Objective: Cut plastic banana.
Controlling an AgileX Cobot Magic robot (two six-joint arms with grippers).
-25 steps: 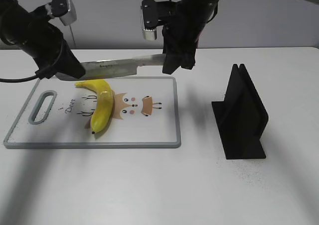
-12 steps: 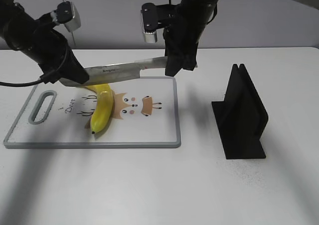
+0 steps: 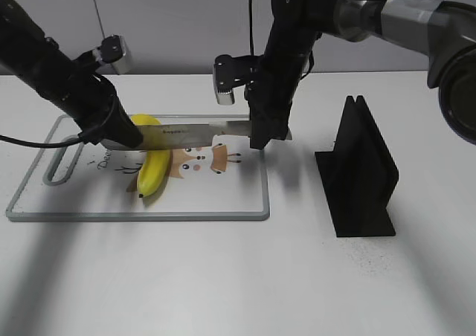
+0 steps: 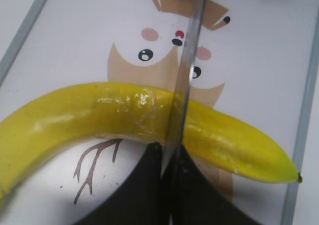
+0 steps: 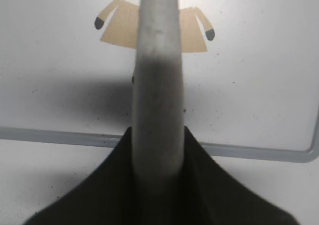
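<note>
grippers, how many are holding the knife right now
2. The right gripper clamps the knife by its handle end; the left gripper pinches the blade tip, with the blade across the plastic banana on the cutting board.

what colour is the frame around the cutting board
Grey, around the white cutting board; clearest in the exterior view.

Both arms angle down toward the middle, left gripper (image 3: 123, 137) and right gripper (image 3: 265, 134) each clamped tight.
</note>
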